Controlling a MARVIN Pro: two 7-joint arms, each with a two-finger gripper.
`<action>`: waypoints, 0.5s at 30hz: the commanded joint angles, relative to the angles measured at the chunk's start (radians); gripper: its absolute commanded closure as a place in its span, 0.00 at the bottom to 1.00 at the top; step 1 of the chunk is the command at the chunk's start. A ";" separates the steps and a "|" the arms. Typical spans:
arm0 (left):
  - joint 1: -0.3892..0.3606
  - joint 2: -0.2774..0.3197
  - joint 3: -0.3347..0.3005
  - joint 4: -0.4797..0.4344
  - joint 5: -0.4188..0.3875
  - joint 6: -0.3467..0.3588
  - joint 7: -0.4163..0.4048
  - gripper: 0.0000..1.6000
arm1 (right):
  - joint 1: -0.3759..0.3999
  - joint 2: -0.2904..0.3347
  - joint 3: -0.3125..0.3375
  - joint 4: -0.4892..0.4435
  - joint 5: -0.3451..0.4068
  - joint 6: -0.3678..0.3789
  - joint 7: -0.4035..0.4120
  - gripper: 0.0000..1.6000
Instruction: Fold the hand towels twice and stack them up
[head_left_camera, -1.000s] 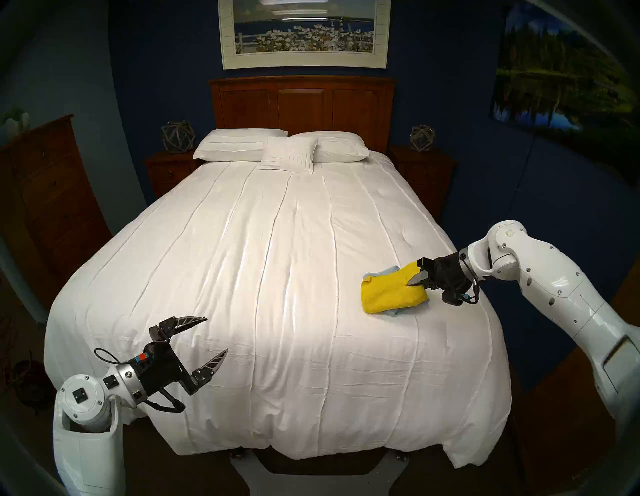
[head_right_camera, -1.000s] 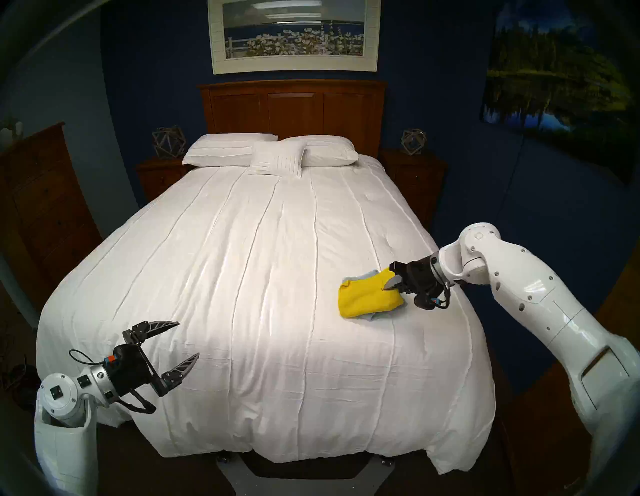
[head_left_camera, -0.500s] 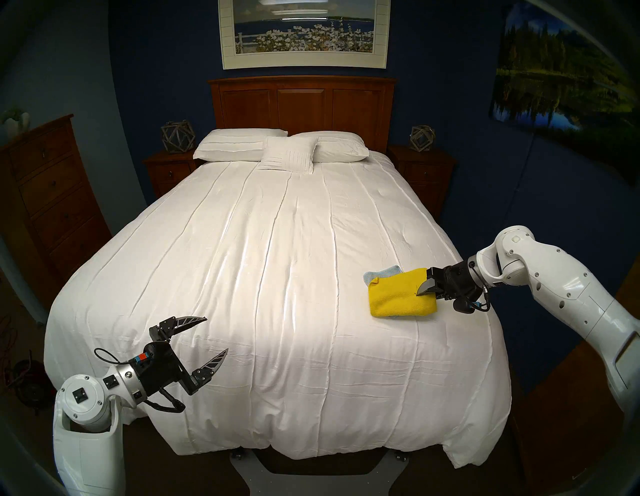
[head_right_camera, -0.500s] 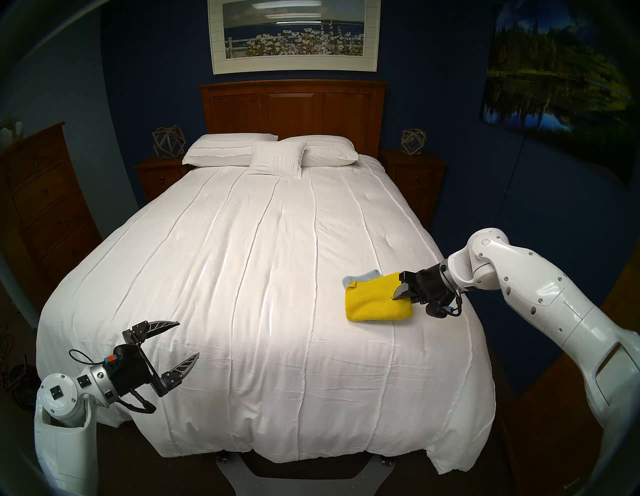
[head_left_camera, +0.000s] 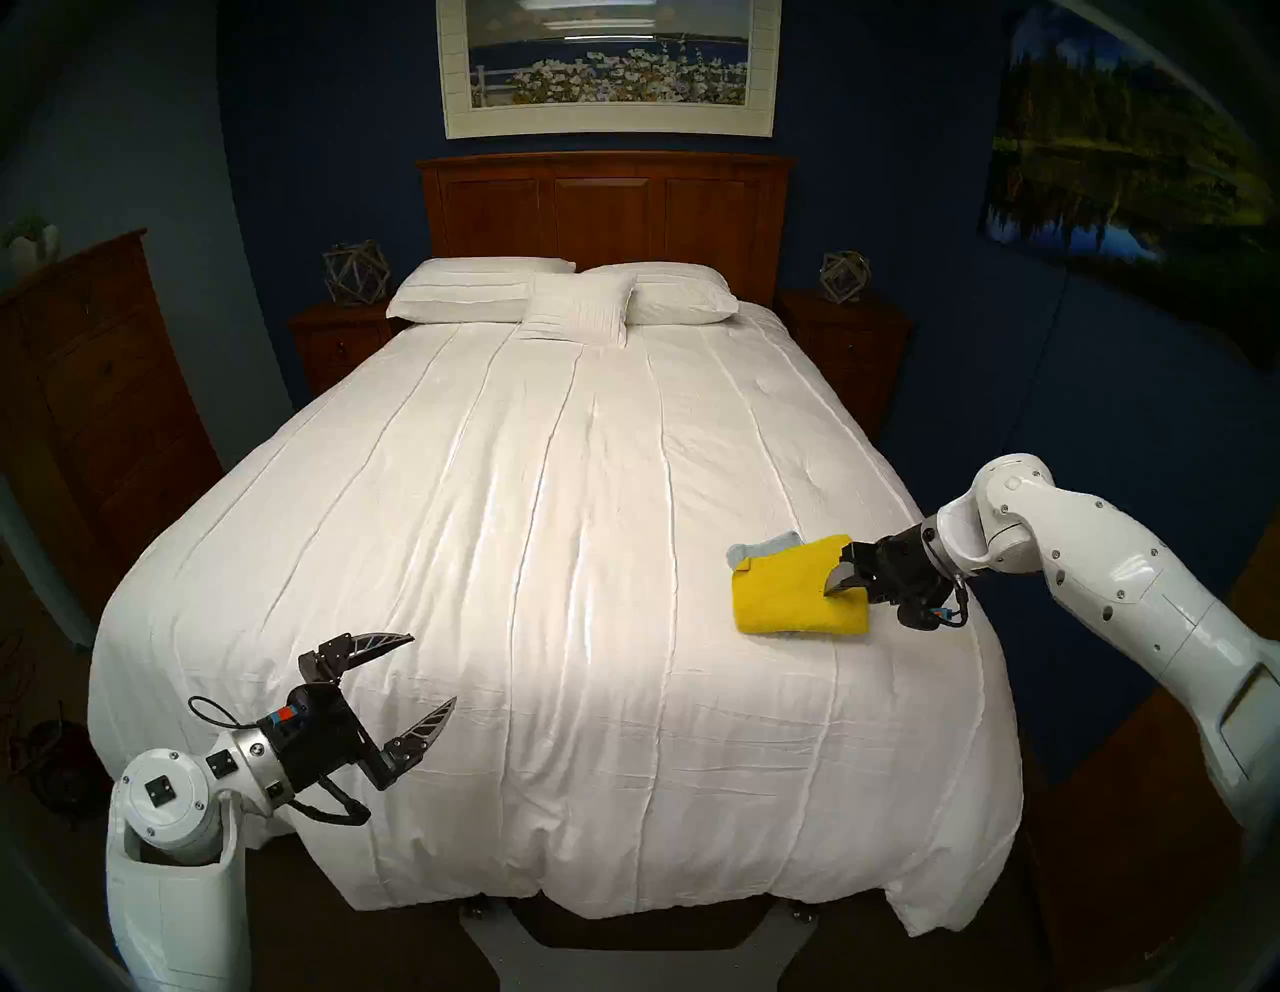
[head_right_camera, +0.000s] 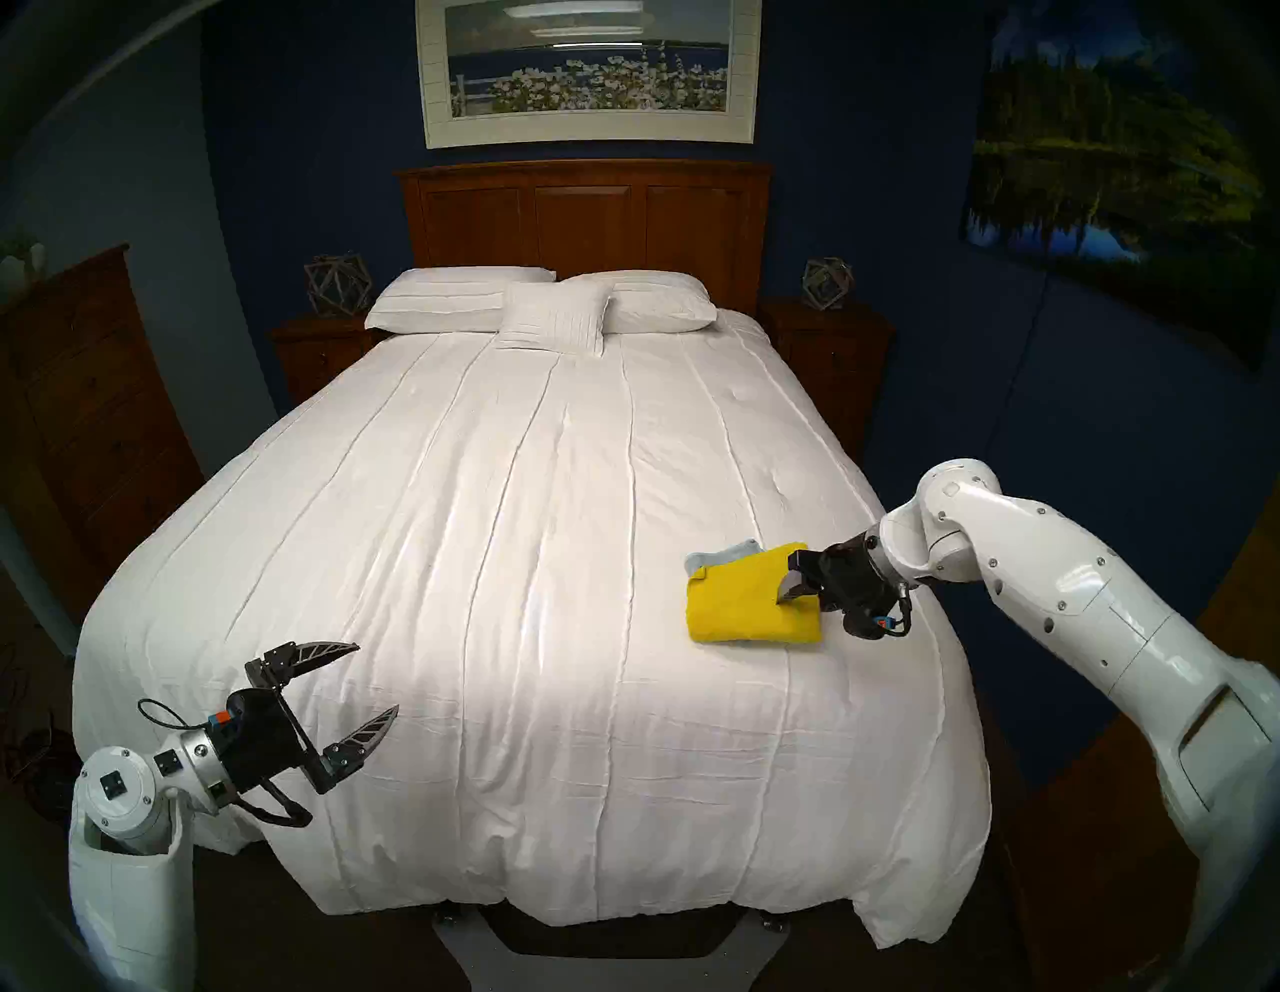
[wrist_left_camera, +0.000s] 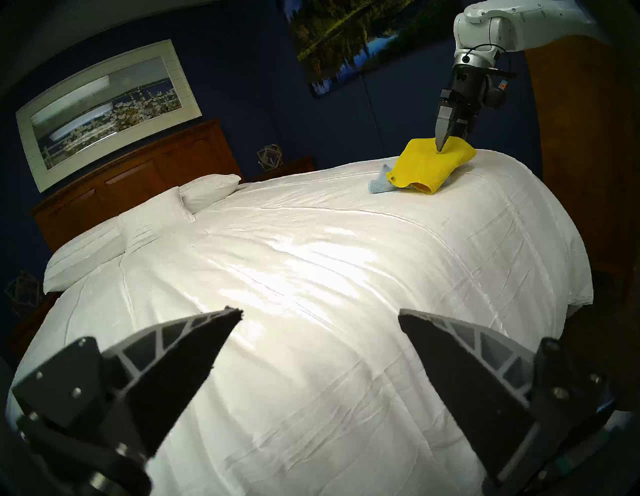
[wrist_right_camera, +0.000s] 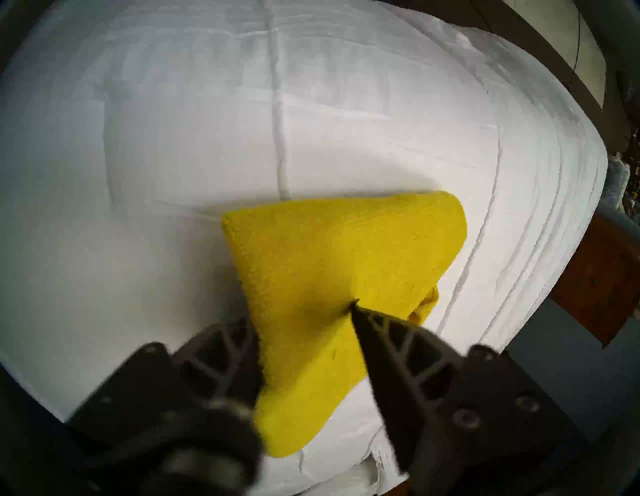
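Note:
The folded yellow towel (head_left_camera: 789, 592) lies on top of the pale grey-blue towel (head_left_camera: 762, 547) near the bed's right edge; only a far-left corner of the grey-blue one shows. Both also show in the right head view, yellow (head_right_camera: 744, 603) and grey-blue (head_right_camera: 720, 554), and in the left wrist view, yellow (wrist_left_camera: 429, 166) and grey-blue (wrist_left_camera: 379, 183). My right gripper (head_left_camera: 831, 587) is opening at the yellow towel's right end, no longer pinching it (wrist_right_camera: 311, 277) between its fingers (wrist_right_camera: 391, 343). My left gripper (head_left_camera: 433, 672) is open and empty over the bed's near left corner (wrist_left_camera: 318, 311).
The white quilted bedspread (head_left_camera: 554, 554) covers the bed. White pillows (head_left_camera: 554, 294) lie at the wooden headboard (head_left_camera: 602, 208). Nightstands stand at both sides, and a wooden dresser (head_left_camera: 90, 388) stands at the left wall. The bed's right edge drops off just beyond the towels.
My right gripper has lowered the yellow towel's raised right end and shifted it slightly right, so it now lies flatter on the grey-blue towel. The left arm has not moved.

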 joint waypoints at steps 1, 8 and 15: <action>-0.001 -0.002 -0.002 -0.017 -0.008 0.001 -0.002 0.00 | 0.029 -0.032 0.014 0.019 0.002 0.017 0.012 0.56; -0.001 -0.002 -0.002 -0.017 -0.008 0.000 -0.002 0.00 | 0.055 -0.083 0.007 0.075 -0.056 0.033 0.031 0.64; -0.001 -0.001 -0.002 -0.017 -0.008 0.000 -0.002 0.00 | 0.070 -0.098 0.016 0.080 -0.079 0.028 0.005 0.61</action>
